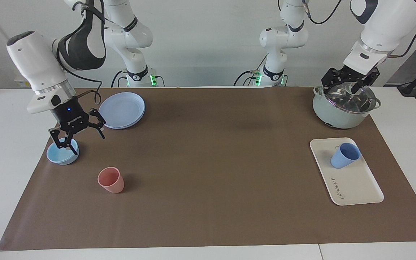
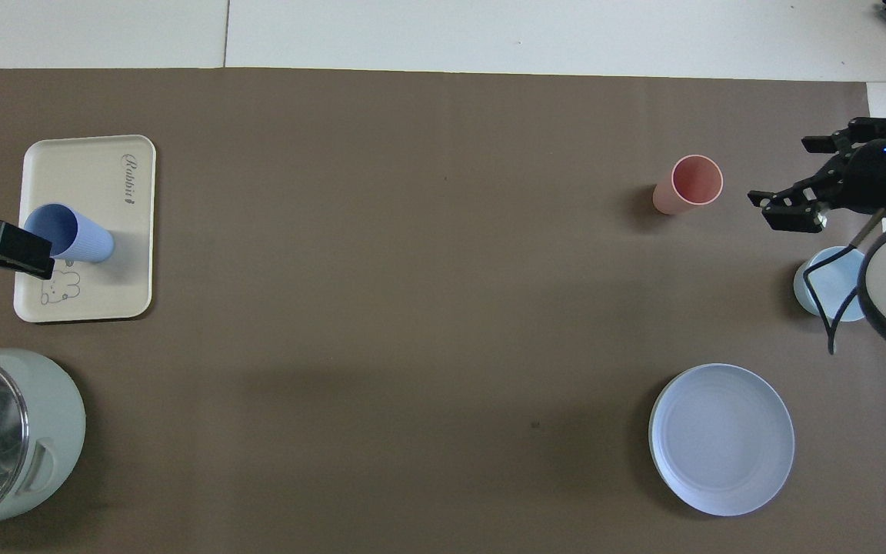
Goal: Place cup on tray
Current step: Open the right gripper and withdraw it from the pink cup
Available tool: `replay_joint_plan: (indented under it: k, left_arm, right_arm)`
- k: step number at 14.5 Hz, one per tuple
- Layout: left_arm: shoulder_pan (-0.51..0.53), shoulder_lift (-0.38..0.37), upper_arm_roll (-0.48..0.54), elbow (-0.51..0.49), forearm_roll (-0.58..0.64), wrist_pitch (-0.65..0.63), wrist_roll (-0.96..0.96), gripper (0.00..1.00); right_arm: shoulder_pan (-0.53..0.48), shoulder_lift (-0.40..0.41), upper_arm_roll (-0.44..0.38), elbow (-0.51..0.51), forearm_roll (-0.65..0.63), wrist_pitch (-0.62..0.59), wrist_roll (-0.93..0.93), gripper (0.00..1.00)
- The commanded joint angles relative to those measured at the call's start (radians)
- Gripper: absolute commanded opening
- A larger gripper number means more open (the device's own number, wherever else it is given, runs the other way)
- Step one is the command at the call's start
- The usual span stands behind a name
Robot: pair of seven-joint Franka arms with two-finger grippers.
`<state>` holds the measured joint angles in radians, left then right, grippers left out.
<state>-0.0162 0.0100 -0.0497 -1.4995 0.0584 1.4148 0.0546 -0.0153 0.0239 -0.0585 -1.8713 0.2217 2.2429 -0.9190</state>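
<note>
The blue cup [image 1: 344,155] stands upright on the cream tray [image 1: 356,184], on the half nearer the robots, at the left arm's end of the table. It also shows in the overhead view [image 2: 74,235] on the tray [image 2: 104,185] next to the bear drawing. My left gripper [image 1: 350,83] is open and empty, raised over the tray, apart from the cup. One of its fingers [image 2: 4,246] shows in the overhead view. My right gripper [image 1: 81,141] is open and empty, up near the pink tumbler and the light-blue bowl [image 1: 61,156].
A pale green pot [image 1: 341,110] with a glass lid stands nearer the robots than the tray. At the right arm's end are a round blue plate [image 1: 123,110], the bowl, and a salmon-pink tumbler [image 1: 111,179]. A brown mat [image 1: 211,162] covers the table.
</note>
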Motion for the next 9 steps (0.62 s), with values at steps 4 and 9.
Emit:
replay_joint_plan:
  k: [4,9]
  left_arm:
    - [0.005,-0.050,0.005,-0.087,-0.075,0.022,-0.015,1.00]
    - [-0.005,-0.050,0.005,-0.110,-0.077,0.157,-0.050,1.00]
  right_arm:
    - [0.052,-0.047,0.026,0.115,-0.318,-0.355,0.767,1.00]
    - [0.026,-0.071,0.009,0.263,-0.297,-0.648,0.959,1.00]
